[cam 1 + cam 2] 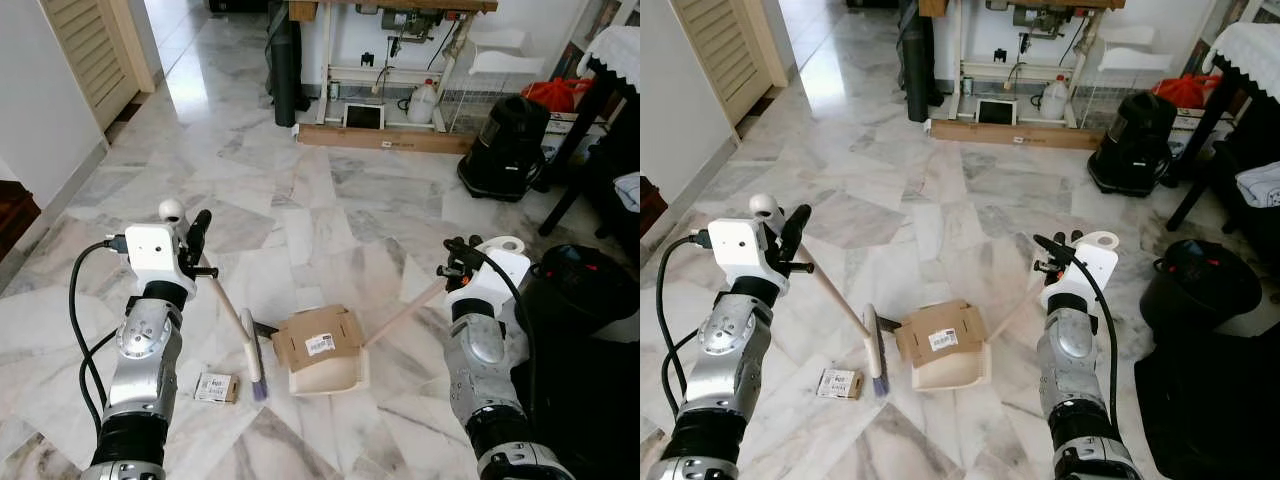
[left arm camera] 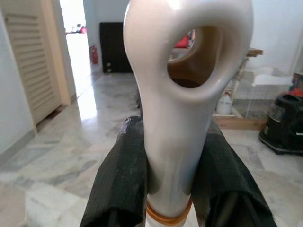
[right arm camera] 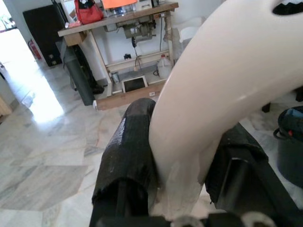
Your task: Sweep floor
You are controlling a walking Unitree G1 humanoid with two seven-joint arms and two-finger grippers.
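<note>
The grey-veined white marble floor (image 1: pixel 300 215) spreads from the robot's feet to a wooden work surface (image 1: pixel 395 6) at the far wall, with a black canister vacuum cleaner (image 1: pixel 508 148) standing before it on the right. Just beside the right arm sits a black round bin (image 1: pixel 588 290); what it contains cannot be made out.

On the floor between the two arms lies a cream plastic dustpan (image 1: pixel 328 372), its mouth toward the left. A flattened brown cardboard box with a white label (image 1: pixel 318 338) lies partly in the pan and overhangs its far edge. The pan's long pale handle (image 1: pixel 404 313) slants up and rightward to the right end effector (image 1: pixel 458 258), which is clenched on the white grip at its top; the right wrist view shows the black fingers (image 3: pixel 128 156) pressed to both sides of that grip.

The cream long-handled broom (image 1: pixel 232 315) runs diagonally, its long axis slanting from the left end effector (image 1: pixel 198 240) down toward the pan, with the bristle head (image 1: pixel 254 362) on the floor just left of the dustpan. The left end effector is clamped on the broom's looped white top, fingers (image 2: pixel 118 175) on either side.

A small tan printed carton (image 1: pixel 215 387) lies flat on the floor, near the bristle head on its left.
</note>
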